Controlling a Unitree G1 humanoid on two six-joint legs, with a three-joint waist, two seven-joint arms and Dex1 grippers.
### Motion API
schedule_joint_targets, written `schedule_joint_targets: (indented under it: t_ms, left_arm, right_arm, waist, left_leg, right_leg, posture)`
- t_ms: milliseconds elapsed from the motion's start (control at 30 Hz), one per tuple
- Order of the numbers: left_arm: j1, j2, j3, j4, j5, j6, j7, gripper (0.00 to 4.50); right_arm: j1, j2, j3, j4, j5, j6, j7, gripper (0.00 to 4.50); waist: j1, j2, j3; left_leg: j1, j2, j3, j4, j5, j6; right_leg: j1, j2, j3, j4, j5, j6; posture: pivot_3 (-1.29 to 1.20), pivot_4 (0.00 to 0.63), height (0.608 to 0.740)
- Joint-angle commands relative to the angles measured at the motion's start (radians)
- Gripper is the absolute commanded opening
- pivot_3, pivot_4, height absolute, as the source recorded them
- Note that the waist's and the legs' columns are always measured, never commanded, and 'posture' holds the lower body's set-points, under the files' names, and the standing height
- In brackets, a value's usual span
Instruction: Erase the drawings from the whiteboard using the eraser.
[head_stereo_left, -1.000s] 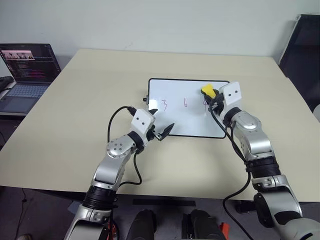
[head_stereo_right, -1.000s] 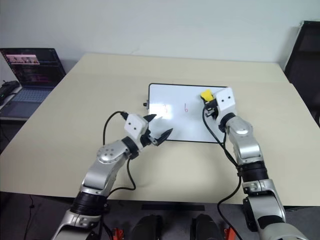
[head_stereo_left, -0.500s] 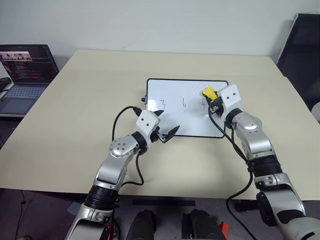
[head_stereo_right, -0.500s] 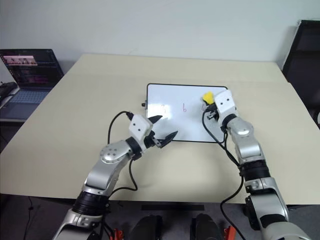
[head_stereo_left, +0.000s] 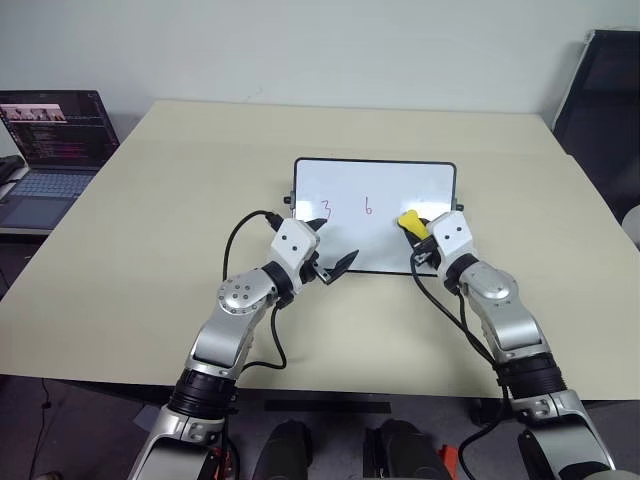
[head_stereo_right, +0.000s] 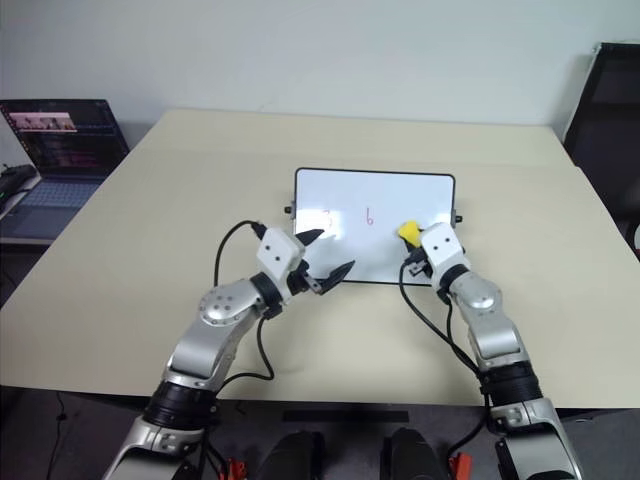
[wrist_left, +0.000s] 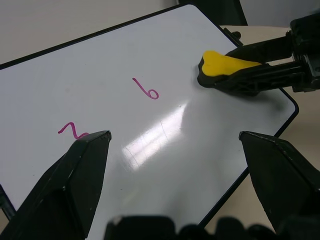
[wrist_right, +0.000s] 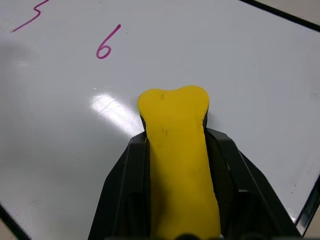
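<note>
Clamped bright yellow block eraser (wrist_right: 177, 165) tight, left gripper (wrist_left: 175, 145) agape and empty; risked shoving unbraced glossy whiteboard (head_stereo_left: 375, 180).

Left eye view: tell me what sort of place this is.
Probably an office or lab workspace: a large beige table, an open laptop at its left, and a plain white wall behind.

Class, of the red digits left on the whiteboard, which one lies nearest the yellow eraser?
The 6, in the middle of the whiteboard; the 3 sits farther from the eraser.
</note>
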Motion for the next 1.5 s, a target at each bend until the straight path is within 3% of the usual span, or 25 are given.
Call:
schedule_joint_targets:
  t_ms: [33,367,700,1200,1500]
  left_arm:
    - [-0.013,0.000,0.007,-0.051,-0.002,-0.012,-0.001,4.50]
    - [-0.013,-0.006,0.001,-0.045,0.001,-0.019,0.001,4.50]
    - [0.013,-0.007,0.004,-0.064,-0.002,-0.014,0.005,4.50]
    - [0.003,-0.004,0.006,-0.058,-0.003,-0.015,0.000,4.50]
    - [-0.003,-0.004,0.005,-0.055,-0.003,-0.017,-0.003,4.50]
  right_arm:
    - [0.037,-0.009,-0.002,-0.027,-0.008,0.042,0.004,1.18]
    - [0.005,-0.012,-0.050,-0.092,0.031,0.036,0.000,1.18]
    - [0.075,0.007,-0.156,-0.346,0.115,0.154,-0.043,1.18]
    - [0.186,0.050,-0.132,-0.490,0.108,0.245,-0.119,1.18]
    - [0.211,0.003,-0.068,-0.430,0.036,0.124,-0.091,1.18]
  waist:
    - [0.000,0.000,0.000]
    - [0.001,0.000,0.000]
    - [0.002,0.000,0.000]
    - [0.000,0.000,0.000]
    - [0.001,0.000,0.000]
  left_leg:
    - [0.000,0.000,0.000,0.000,0.000,0.000]
    - [0.000,0.000,0.000,0.000,0.000,0.000]
    - [-0.002,0.000,0.000,-0.001,0.000,0.000]
    - [-0.002,0.000,0.000,-0.001,0.000,0.000]
    - [-0.002,0.000,0.000,-0.001,0.000,0.000]
  right_leg:
    - [0.000,0.000,0.000,0.000,0.000,0.000]
    - [0.000,0.000,0.000,0.000,0.000,0.000]
    - [-0.001,0.000,0.000,-0.001,0.000,0.000]
    - [-0.002,0.000,0.000,-0.001,0.000,0.000]
    - [-0.002,0.000,0.000,-0.001,0.000,0.000]
  posture:
    - [0.00,0.150,0.740]
    - [0.00,0.150,0.740]
    - [0.00,0.150,0.740]
    - [0.00,0.150,0.740]
    - [0.00,0.150,0.740]
